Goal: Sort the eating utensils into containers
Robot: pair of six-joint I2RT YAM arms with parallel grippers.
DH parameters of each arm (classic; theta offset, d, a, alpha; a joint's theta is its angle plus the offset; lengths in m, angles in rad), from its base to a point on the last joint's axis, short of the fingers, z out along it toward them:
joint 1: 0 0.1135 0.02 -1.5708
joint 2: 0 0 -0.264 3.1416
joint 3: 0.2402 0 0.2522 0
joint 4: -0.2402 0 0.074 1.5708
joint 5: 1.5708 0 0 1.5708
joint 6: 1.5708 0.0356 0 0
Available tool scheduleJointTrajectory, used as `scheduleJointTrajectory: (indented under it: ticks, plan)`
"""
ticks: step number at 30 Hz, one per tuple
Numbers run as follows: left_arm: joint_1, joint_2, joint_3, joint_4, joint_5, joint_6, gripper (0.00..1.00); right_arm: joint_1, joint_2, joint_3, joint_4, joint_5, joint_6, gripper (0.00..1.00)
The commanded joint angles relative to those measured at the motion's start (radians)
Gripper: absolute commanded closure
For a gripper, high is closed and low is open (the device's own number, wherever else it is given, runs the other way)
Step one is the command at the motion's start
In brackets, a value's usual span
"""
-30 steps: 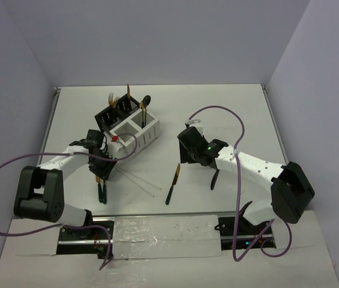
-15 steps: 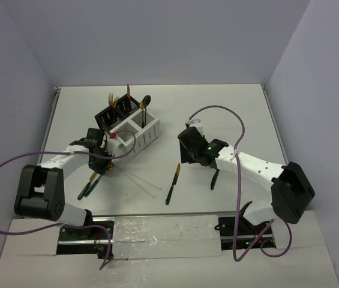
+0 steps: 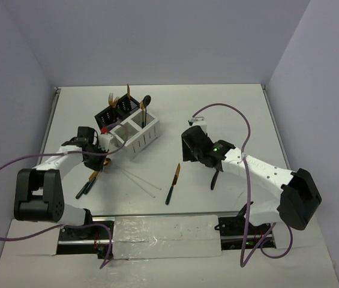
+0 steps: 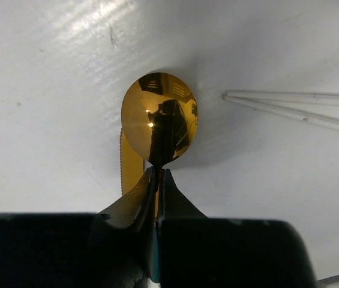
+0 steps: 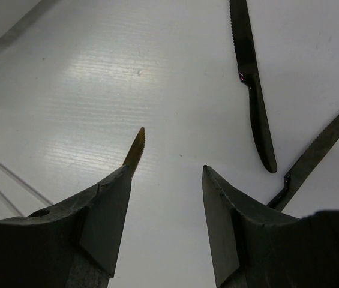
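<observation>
White matte table, pale lilac walls on 3 sides; glare streaks on the surface in both wrist views. L gripper, left-centre of top view, is pinched narrow on the neck of a gold spoon, bowl facing the cam. A gold serrated blade shows just behind it, lower left. Two white chopsticks lie at right of that view, apart from the spoon. R gripper, centre-right in top view, has jaws wide w/ nothing btwn. A gold knife tip peeks past its left finger. A black knife & second black knife lie upper right. Black box & white box sit side by side, upper centre-left; gold forks stand in the black one, black spoon in the white one
</observation>
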Motion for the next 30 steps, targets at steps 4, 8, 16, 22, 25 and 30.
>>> scheduleJointTrajectory:
  ticks: [4, 8, 16, 22, 25, 30]
  plan:
    - [0.042, -0.126, 0.046, 0.018, 0.069, -0.021, 1.0, 0.005, -0.05, 0.002, 0.031, 0.002, -0.025, 0.42]
    - [0.078, -0.257, 0.03, 0.016, 0.064, -0.03, 1.0, 0.005, -0.056, 0.012, 0.029, 0.007, -0.034, 0.42]
    - [0.11, -0.471, 0.104, -0.062, 0.064, -0.056, 1.0, 0.009, -0.073, 0.025, 0.04, -0.005, -0.049, 0.43]
    - [0.111, -0.584, 0.244, -0.142, 0.093, -0.063, 1.0, 0.035, -0.094, 0.056, 0.043, 0.013, -0.086, 0.43]
    - [0.111, -0.618, 0.342, -0.18, 0.153, -0.074, 1.0, 0.052, -0.136, 0.088, 0.069, 0.013, -0.126, 0.43]
    - [0.111, -0.62, 0.509, -0.197, 0.322, -0.131, 1.0, 0.069, -0.206, 0.118, 0.212, -0.127, -0.213, 0.43]
